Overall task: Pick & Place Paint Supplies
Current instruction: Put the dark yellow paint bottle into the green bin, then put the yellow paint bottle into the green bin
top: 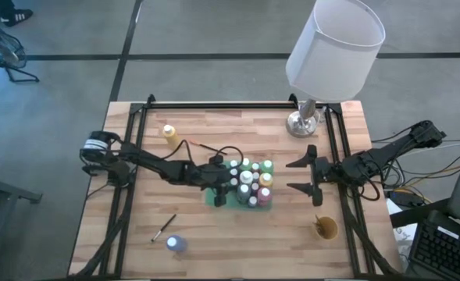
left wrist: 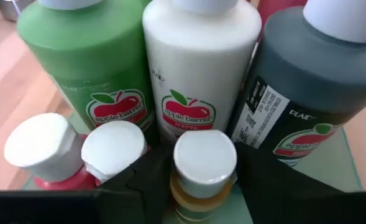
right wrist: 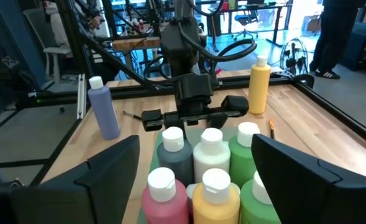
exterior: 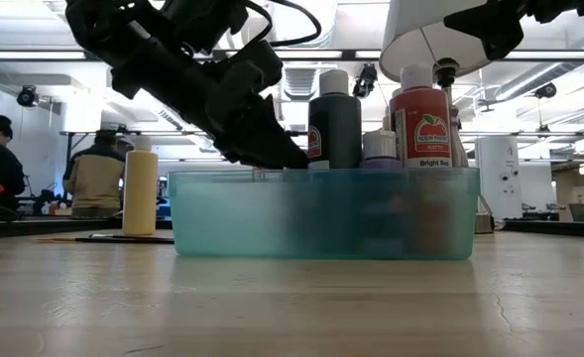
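A teal tray (top: 242, 205) in the middle of the table holds several paint bottles upright, among them green (left wrist: 86, 68), white (left wrist: 198, 68) and dark grey (left wrist: 319, 93). My left gripper (left wrist: 202, 193) reaches slanting down into the tray's left end. Its open fingers stand close on either side of a small white-capped yellow bottle (left wrist: 204, 158), which stands in the tray. My right gripper (top: 300, 175) hovers open and empty just right of the tray. On the table outside the tray are a yellow bottle (top: 169, 134), a lavender bottle (top: 175, 243) and thin brushes (top: 163, 228).
A lamp (top: 331, 47) stands on its base (top: 304, 121) at the far right. A small tan cup (top: 326, 228) sits near the right front. Another brush (top: 206, 147) lies beyond the tray. People sit in the room behind the table (exterior: 98, 174).
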Controlling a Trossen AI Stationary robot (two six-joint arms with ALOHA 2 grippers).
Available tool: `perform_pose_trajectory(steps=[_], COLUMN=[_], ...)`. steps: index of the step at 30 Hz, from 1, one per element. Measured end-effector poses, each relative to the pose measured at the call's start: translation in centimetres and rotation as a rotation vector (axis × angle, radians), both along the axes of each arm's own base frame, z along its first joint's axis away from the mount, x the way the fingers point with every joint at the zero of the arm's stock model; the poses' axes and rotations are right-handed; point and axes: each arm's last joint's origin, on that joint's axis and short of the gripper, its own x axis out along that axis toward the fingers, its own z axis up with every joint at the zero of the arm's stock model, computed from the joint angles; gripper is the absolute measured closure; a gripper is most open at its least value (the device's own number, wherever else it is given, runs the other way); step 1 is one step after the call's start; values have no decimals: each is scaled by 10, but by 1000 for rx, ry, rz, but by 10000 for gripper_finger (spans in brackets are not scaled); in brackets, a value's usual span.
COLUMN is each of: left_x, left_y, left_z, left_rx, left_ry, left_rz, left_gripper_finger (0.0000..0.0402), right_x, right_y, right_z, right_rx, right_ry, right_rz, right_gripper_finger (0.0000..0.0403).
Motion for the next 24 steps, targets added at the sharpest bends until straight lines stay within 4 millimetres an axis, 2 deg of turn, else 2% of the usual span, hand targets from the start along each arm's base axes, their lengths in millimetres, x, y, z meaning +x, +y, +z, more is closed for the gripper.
perform_pose_trajectory(steps=[5, 11, 17, 24], left_x=[3, 2, -8, -42], left_y=[-2, -2, -1, 3], left_z=[11, 37, 84, 144], left_rx=[-33, -28, -5, 9], left_ry=[18, 89, 157, 195], left_rz=[-39, -41, -50, -33], left_gripper_finger=[215, 214, 213, 213], right_x=[0, 0, 0, 3], right_y=[0, 0, 0, 2], right_z=[0, -1, -1, -5], right_rx=[0, 0, -1, -12], right_ry=[1, 1, 3, 24], right_rz=[1, 1, 1, 0], right_gripper_finger=[86, 75, 69, 84])
